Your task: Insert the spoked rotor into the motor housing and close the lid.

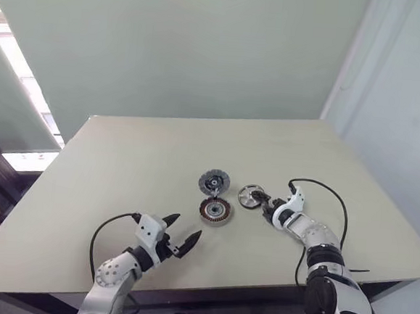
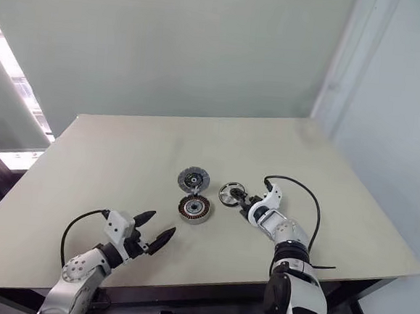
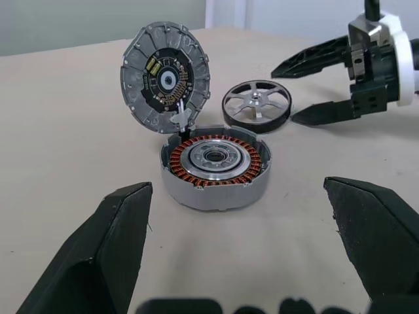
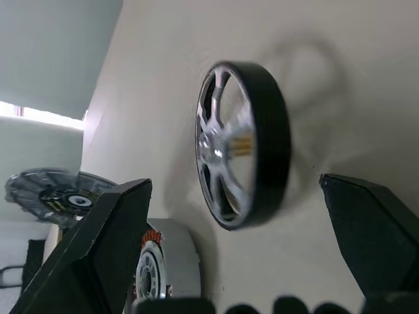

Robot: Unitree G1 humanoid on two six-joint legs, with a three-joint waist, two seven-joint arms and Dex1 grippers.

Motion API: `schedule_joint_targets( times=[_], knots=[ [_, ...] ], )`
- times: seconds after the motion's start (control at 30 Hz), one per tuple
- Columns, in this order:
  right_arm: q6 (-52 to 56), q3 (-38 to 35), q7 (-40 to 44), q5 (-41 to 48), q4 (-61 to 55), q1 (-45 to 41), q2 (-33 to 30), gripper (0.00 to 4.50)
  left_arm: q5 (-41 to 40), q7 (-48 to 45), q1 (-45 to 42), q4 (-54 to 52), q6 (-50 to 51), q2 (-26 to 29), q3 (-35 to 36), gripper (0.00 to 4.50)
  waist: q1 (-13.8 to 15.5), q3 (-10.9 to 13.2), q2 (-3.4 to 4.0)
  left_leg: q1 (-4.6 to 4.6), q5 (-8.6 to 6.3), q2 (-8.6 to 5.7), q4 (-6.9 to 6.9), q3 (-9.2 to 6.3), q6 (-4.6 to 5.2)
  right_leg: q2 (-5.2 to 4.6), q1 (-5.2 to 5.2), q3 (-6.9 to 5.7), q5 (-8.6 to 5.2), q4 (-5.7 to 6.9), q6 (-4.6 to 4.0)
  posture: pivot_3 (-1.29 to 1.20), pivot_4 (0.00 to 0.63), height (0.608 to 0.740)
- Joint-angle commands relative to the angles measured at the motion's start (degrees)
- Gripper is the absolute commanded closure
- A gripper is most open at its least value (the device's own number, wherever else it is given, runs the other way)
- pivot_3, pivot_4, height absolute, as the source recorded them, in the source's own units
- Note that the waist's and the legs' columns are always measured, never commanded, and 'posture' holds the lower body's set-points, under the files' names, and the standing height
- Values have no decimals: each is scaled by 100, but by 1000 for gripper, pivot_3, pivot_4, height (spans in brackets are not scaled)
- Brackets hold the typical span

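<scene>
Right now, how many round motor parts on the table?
3. The lid stands propped open behind the motor housing, mid-table. The spoked rotor lies to their right, just ahead of the open right hand.

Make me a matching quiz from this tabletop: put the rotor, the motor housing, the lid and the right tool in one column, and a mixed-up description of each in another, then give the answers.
Column one:
1. spoked rotor
2. motor housing
3. lid
4. right tool

Column two:
A. standing open, tilted up behind the copper windings
B. lying flat on the table, silver spokes in a dark rim
C. open, black fingers either side of the rotor, not gripping
D. round, open on top, ringed with reddish-brown windings

Pairs: 1-B, 2-D, 3-A, 4-C
</scene>
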Motion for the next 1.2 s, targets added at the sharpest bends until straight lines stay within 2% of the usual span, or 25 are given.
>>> schedule_joint_targets(
  times=[0.03, 0.47, 0.57, 0.87, 0.9, 1.2],
  knots=[
    [-226, -56, 131, 112, 268, -301, -59, 12, -53, 20, 4, -325, -24, 87, 114, 0, -8, 0, 1, 0, 0, 0, 1, 0, 0, 0, 0, 0, 0, 0, -1, 0, 0, 740],
    [-701, -217, 222, 205, 1013, -618, -33, 12, -59, 96, 96, -448, 5, 99, 105, 0, -128, -1, 4, 4, 0, 2, 2, -1, 0, 3, 4, 1, 0, 2, -1, 0, 0, 740],
    [-788, -304, 195, 276, 1091, -683, 6, 598, -56, 102, 107, -462, 8, 92, 97, 0, -128, 0, 6, 3, 0, 2, 2, -1, 0, 3, 4, 1, 0, 2, -1, 0, 0, 740],
    [-889, -515, 163, 375, 1244, -775, 69, 3869, -58, 116, 140, -489, 18, 79, 100, 0, -128, 1, 13, 1, 0, 2, -1, -1, 0, 3, 1, 2, 0, 0, 0, 0, 0, 740],
    [-890, -536, 167, 399, 1252, -778, 73, 4106, -57, 118, 140, -489, 17, 77, 100, 0, -128, 1, 13, 2, 0, 2, -1, -1, 0, 3, 2, 2, 0, 0, 0, 0, 0, 740],
    [-674, -741, 224, 663, 1180, -766, 92, 4107, -60, 107, 79, -438, 20, 62, 70, 0, -128, 2, 15, 1, 0, 2, -1, -1, 0, 3, 1, 2, 0, 0, -1, 0, 0, 740]
  ],
)
